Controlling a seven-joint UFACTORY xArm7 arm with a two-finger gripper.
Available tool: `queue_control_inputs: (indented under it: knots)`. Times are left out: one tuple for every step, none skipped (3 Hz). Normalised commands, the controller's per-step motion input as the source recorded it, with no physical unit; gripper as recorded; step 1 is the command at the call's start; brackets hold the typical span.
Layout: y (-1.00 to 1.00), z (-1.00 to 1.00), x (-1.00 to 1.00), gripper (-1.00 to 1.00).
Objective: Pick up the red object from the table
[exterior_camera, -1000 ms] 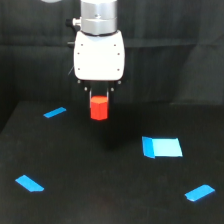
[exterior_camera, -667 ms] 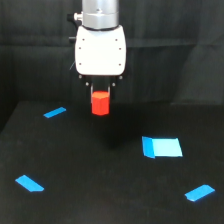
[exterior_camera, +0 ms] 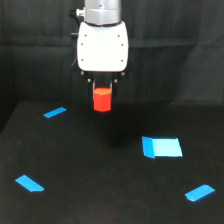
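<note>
The red object (exterior_camera: 102, 99), a small bright red-orange block, hangs in the air above the black table (exterior_camera: 100, 170) in the exterior view. My gripper (exterior_camera: 102, 96) is shut on it from above, its dark fingers clasping the block's upper sides under the white arm housing (exterior_camera: 102, 46). The block's lower half shows below the fingers, well clear of the tabletop.
Several blue tape pieces lie on the table: a large patch (exterior_camera: 161, 147) at the exterior view's right, a strip (exterior_camera: 54, 112) at the left, one (exterior_camera: 29, 183) at the front left and one (exterior_camera: 199, 192) at the front right. A black curtain hangs behind.
The arm has risen with the red object in its fingers, lifting it higher above the table and slightly toward the exterior view's right.
</note>
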Motion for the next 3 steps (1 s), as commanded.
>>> queue_control_inputs:
  knots:
    - [-0.02, 0.14, 0.02, -0.97]
    - [-0.04, 0.15, -0.06, -1.00]
    - [-0.08, 0.11, 0.07, -0.99]
